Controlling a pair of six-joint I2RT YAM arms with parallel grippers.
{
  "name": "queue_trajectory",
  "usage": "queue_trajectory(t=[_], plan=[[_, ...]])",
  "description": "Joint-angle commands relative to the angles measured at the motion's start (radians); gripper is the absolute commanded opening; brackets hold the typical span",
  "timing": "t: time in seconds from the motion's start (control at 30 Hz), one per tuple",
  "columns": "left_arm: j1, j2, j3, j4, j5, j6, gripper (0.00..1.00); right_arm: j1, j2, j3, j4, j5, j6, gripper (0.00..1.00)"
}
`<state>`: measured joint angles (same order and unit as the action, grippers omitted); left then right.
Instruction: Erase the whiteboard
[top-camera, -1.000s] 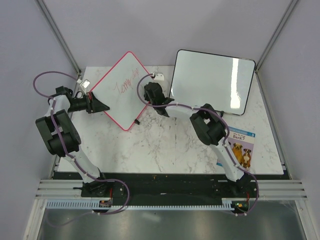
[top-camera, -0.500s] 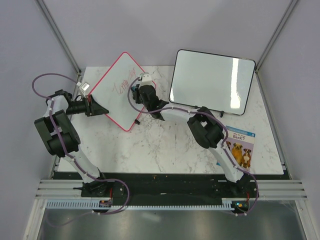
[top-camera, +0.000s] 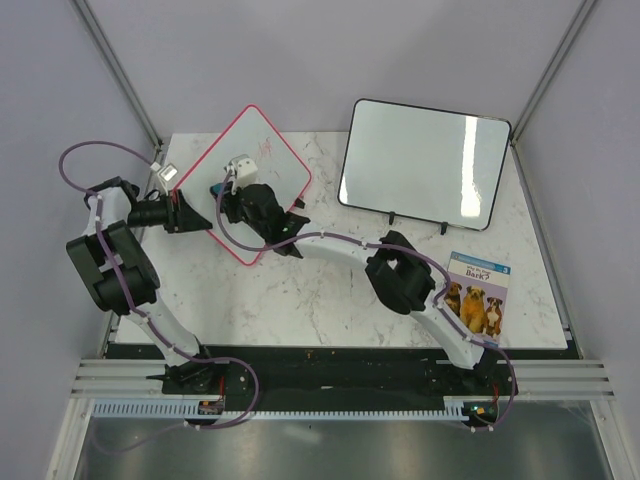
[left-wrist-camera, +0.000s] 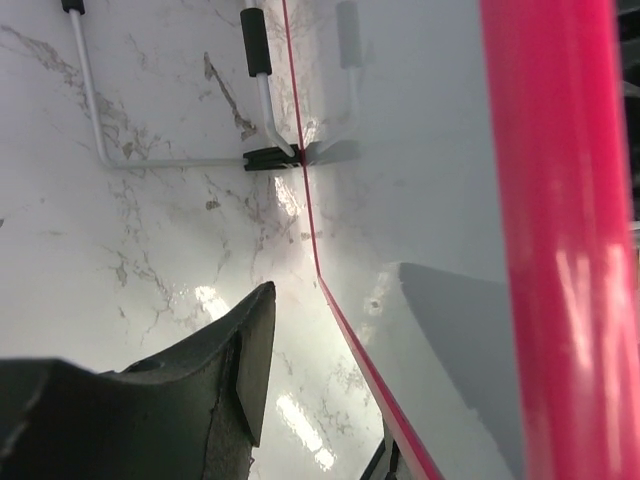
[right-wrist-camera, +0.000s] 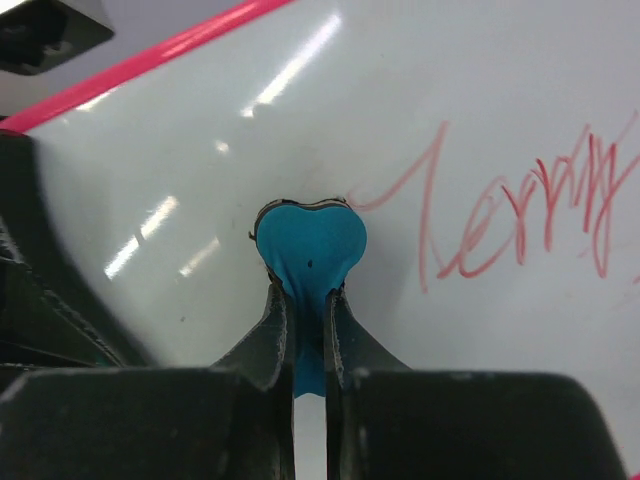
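Blue wipe (right-wrist-camera: 308, 245) pinched tight in right gripper (right-wrist-camera: 308, 305), pressed on whiteboard (right-wrist-camera: 480, 90); red writing (right-wrist-camera: 545, 205) just right of it unerased, job unfinished. Left gripper (top-camera: 197, 214) at board's left edge, grip impossible to tell.

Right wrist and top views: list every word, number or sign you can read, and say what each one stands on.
"Terry", perhaps "Jerry", first letter unclear: faint red handwriting on the whiteboard, right of the blue pad.
Booklet with dogs: printed title looks like "Bark".
Black-framed board: no writing visible.
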<state>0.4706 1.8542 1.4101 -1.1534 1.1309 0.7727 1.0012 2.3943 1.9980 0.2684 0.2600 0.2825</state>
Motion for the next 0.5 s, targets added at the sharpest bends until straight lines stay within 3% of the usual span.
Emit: queue_trajectory(t=[0.0, 0.2, 0.47], plan=[[0.033, -0.001, 0.108, -0.048, -0.037, 0.126, 0.02, 0.019, 0.045, 0.091, 0.026, -0.044, -0.006, 0.00], [0.046, 0.078, 0.240, -0.127, -0.077, 0.155, 0.02, -0.018, 0.111, 0.179, -0.008, -0.010, 0.004, 0.00], [0.048, 0.230, 0.371, -0.371, -0.109, 0.323, 0.02, -0.127, 0.141, 0.141, 0.034, 0.038, 0.073, 0.00]])
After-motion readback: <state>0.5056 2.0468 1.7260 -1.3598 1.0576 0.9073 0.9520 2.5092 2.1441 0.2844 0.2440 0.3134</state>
